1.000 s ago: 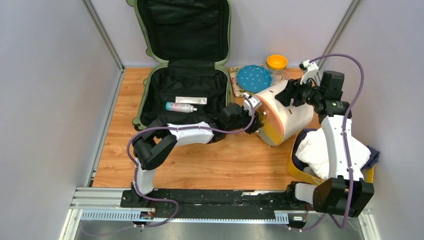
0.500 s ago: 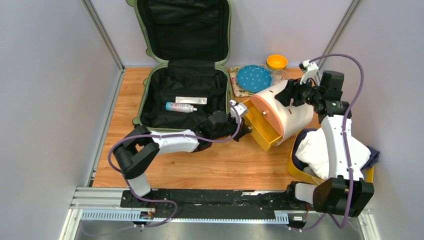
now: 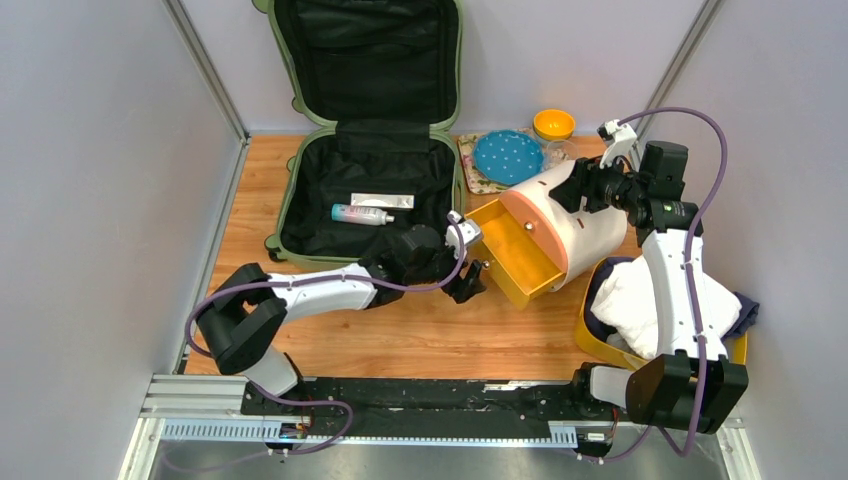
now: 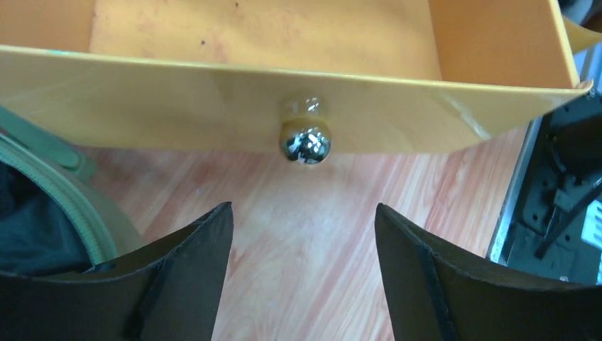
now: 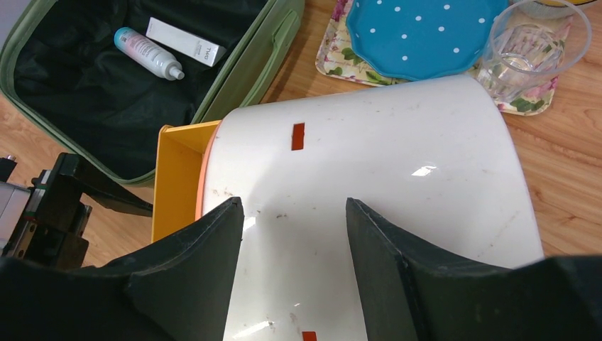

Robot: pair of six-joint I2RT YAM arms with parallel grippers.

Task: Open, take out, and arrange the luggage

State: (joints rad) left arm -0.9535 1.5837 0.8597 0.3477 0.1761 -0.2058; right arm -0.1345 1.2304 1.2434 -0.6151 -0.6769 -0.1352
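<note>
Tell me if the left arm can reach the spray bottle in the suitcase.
Probably yes: the luggage lies open, the spray bottle sits uncovered on its lining, and the left tool is open and empty.

open drawer box (image 3: 570, 238), blue plate (image 3: 508, 156), glass (image 5: 531, 51)

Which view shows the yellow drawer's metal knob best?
Left wrist: the knob sits sharp and central on the drawer front, just beyond the open left gripper, untouched. Top external shows the drawer open, but the knob is small beside the left gripper. Right wrist shows only the drawer's side.
</note>
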